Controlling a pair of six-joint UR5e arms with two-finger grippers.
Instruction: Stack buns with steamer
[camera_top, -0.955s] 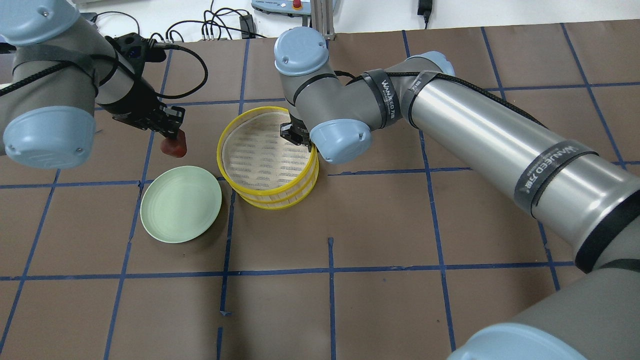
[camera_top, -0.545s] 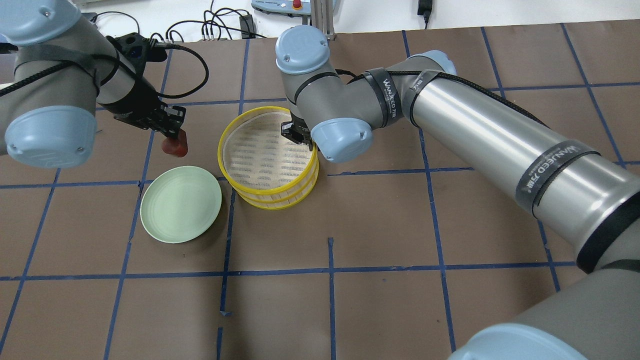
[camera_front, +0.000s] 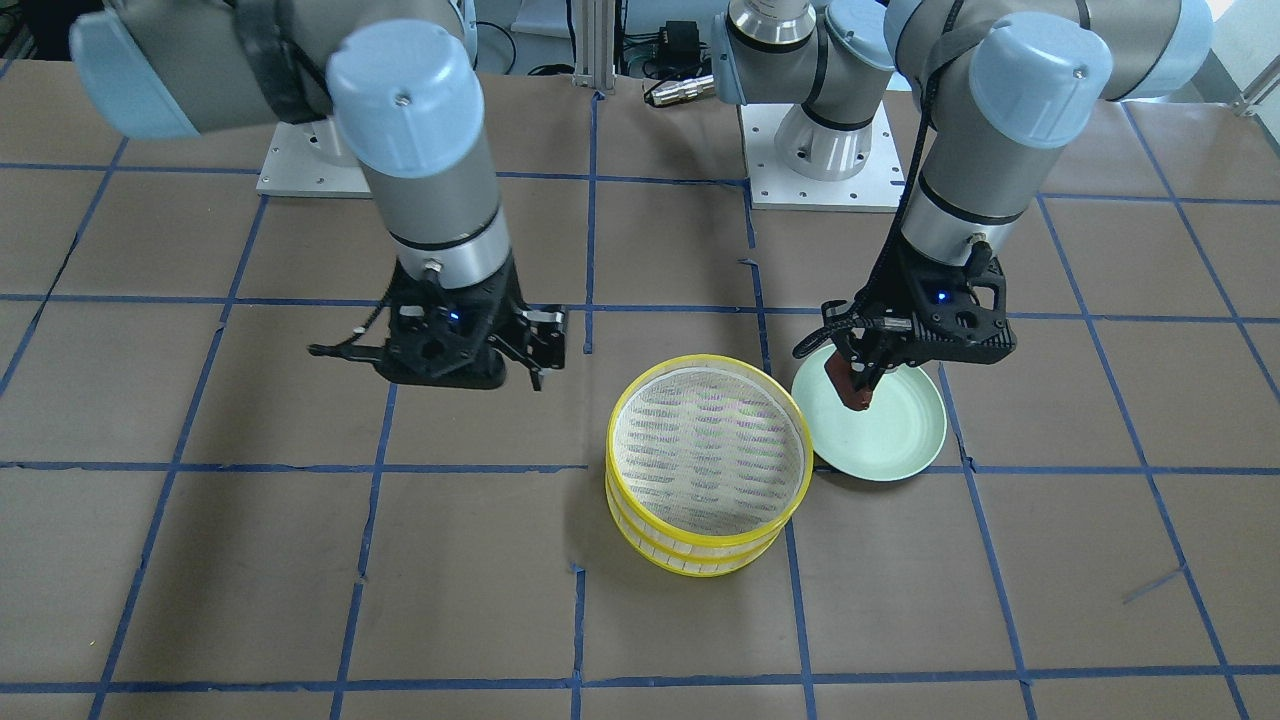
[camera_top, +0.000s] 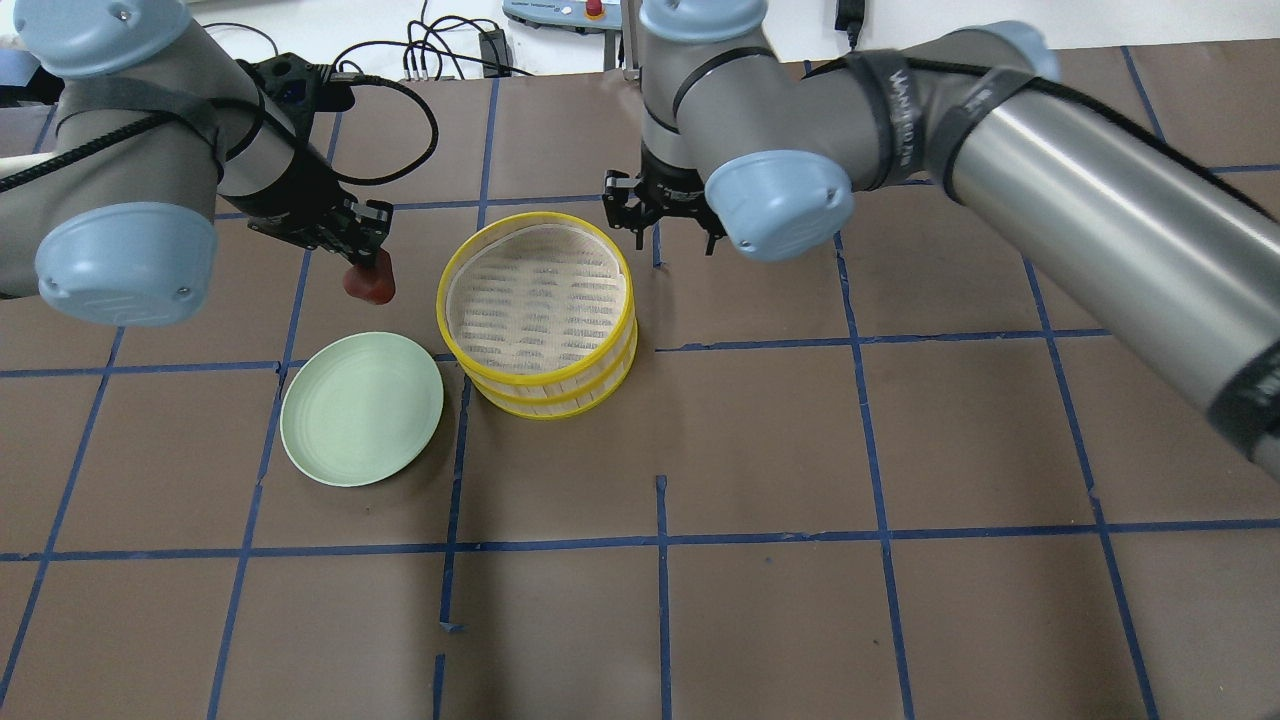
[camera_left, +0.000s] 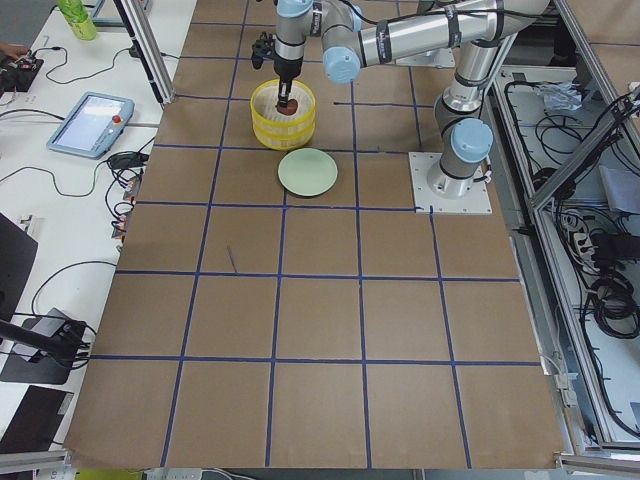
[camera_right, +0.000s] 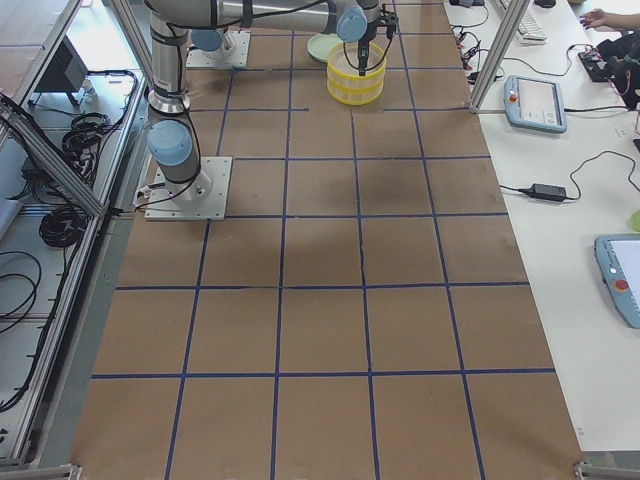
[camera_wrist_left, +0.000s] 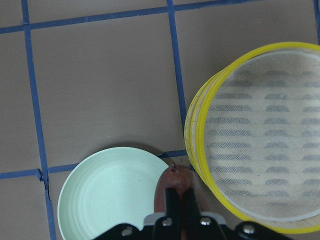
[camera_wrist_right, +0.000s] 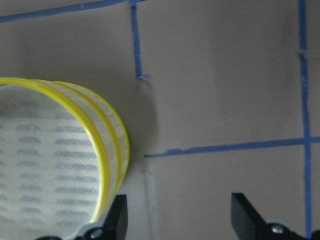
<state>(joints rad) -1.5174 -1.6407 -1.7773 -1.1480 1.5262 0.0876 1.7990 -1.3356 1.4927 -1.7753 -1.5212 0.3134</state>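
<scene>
The steamer (camera_top: 548, 392) can be reached from above. Toward the left edge of the bench (camera_top: 800, 450), passage is narrowed by the green plate (camera_top: 362, 408) and the left gripper (camera_top: 368, 262) with its red bun (camera_top: 370, 285); the right gripper (camera_wrist_right: 181, 222) is held off to the right of the steamer.

Brown paper desk (camera_top: 760, 440), crossed by blue tape (camera_top: 760, 538) in a square grid. The steamer (camera_top: 548, 398) has bright yellow rims and slats, and a whitish mesh floor patterned with rows of grey dashes. At its eight o'clock, a plain pale-green plate (camera_top: 362, 408). The bun (camera_top: 368, 283) is dark reddish-brown. The left hand (camera_top: 375, 262) and right hand (camera_wrist_right: 181, 217) are black.
</scene>
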